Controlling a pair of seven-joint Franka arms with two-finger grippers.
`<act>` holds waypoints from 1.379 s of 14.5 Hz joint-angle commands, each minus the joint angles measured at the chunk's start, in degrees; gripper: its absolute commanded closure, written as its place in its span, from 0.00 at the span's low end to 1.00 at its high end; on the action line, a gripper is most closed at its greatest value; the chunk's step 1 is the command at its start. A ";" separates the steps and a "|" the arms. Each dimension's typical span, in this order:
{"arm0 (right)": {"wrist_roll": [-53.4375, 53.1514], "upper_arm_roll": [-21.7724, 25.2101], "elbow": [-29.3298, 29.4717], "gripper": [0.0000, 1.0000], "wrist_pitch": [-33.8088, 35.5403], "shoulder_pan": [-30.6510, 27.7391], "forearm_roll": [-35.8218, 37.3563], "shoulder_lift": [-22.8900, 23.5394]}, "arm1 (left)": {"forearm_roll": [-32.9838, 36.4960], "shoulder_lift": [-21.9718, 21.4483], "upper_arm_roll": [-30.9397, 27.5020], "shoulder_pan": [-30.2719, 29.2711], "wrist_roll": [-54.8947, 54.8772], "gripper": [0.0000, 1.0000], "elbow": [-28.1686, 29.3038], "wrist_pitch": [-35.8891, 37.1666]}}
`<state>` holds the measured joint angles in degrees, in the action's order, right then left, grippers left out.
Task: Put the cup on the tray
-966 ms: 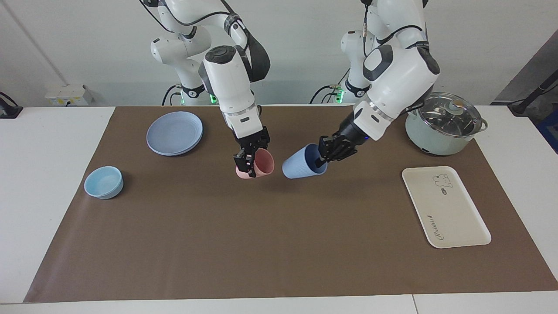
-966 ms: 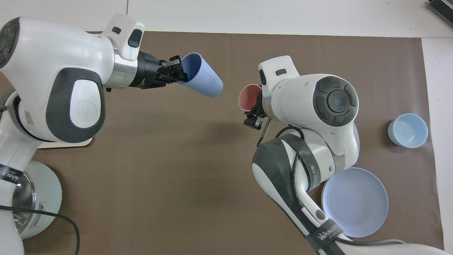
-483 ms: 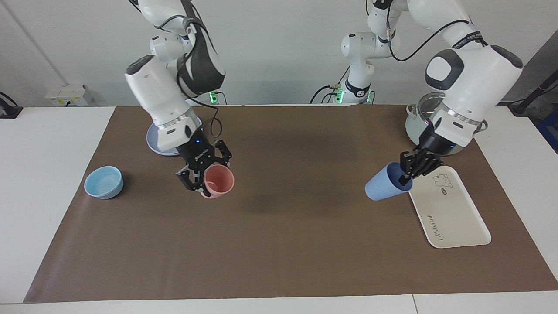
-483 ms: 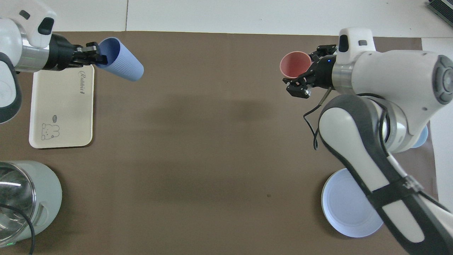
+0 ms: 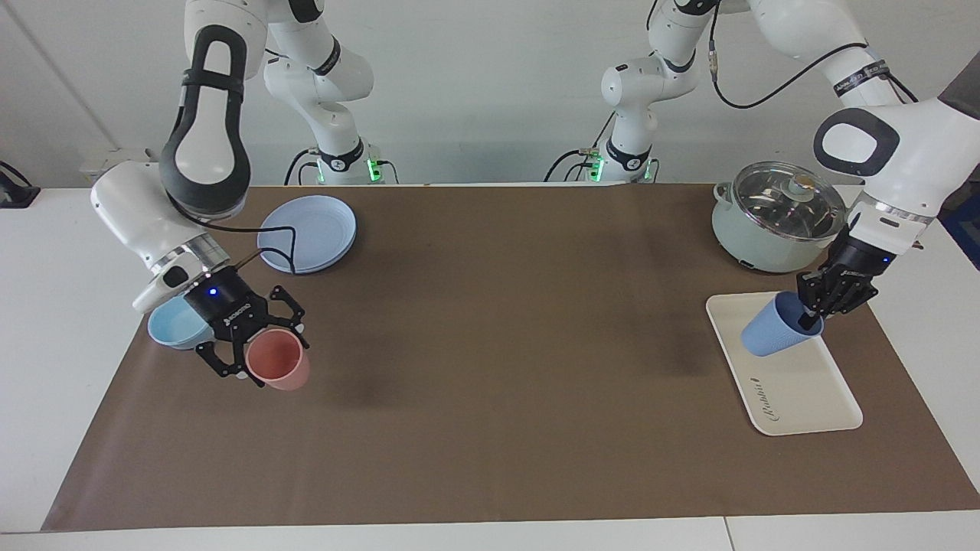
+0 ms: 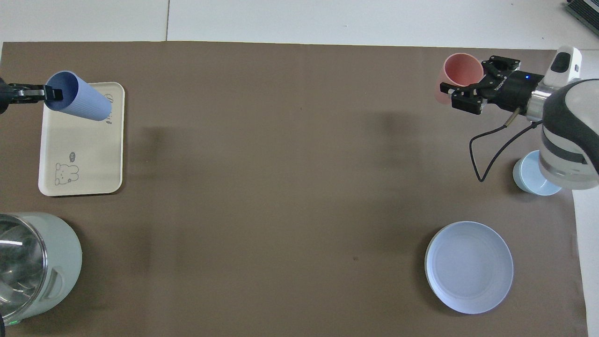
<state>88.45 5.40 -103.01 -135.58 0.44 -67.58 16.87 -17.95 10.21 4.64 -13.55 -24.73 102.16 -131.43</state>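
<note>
The periwinkle-blue cup (image 5: 775, 337) hangs tilted over the cream tray (image 5: 800, 394), its mouth toward my left gripper (image 5: 810, 314). That gripper is shut on the cup's rim, one finger inside. In the overhead view the cup (image 6: 80, 97) and the left gripper (image 6: 50, 92) lie over the tray (image 6: 79, 154), whose bear drawing is uncovered. My right gripper (image 5: 271, 351) straddles a salmon-pink tumbler (image 5: 289, 373) and holds it tilted well above the mat, beside the light-blue bowl. They also show in the overhead view: right gripper (image 6: 472, 79), tumbler (image 6: 461, 70).
A light-blue bowl (image 5: 170, 327) sits under my right wrist. A round blue plate (image 5: 306, 233) lies nearer the robots at that end. A pale green pot with a glass lid (image 5: 777, 218) stands beside the tray, nearer the robots. A brown mat (image 5: 498, 398) covers the table.
My left arm carried the cup from the table's middle to over the tray. My right arm carried the pink tumbler out to its own end, beside the bowl.
</note>
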 commanded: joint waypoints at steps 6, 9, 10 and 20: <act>23.69 -0.74 -1.67 1.00 9.10 -9.32 -15.30 8.88 | 1.08 -3.62 0.80 -6.04 -15.25 1.00 14.37 -13.23; 29.22 -0.83 -2.11 1.00 10.07 -10.55 -17.05 10.90 | 0.99 -2.22 0.80 -8.41 -14.99 1.00 16.22 -14.21; 29.41 -0.83 -2.72 1.00 9.98 -10.37 -17.50 10.81 | 0.99 -1.17 0.80 -9.03 -14.82 1.00 16.14 -14.38; 31.00 -0.74 -3.96 0.00 7.62 -9.67 -17.07 6.96 | 0.46 2.36 0.80 -8.86 -11.48 0.72 13.68 -18.61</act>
<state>119.63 5.05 -105.67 -126.42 -9.18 -84.07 27.46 -17.96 12.30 5.13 -22.31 -37.38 117.08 -150.13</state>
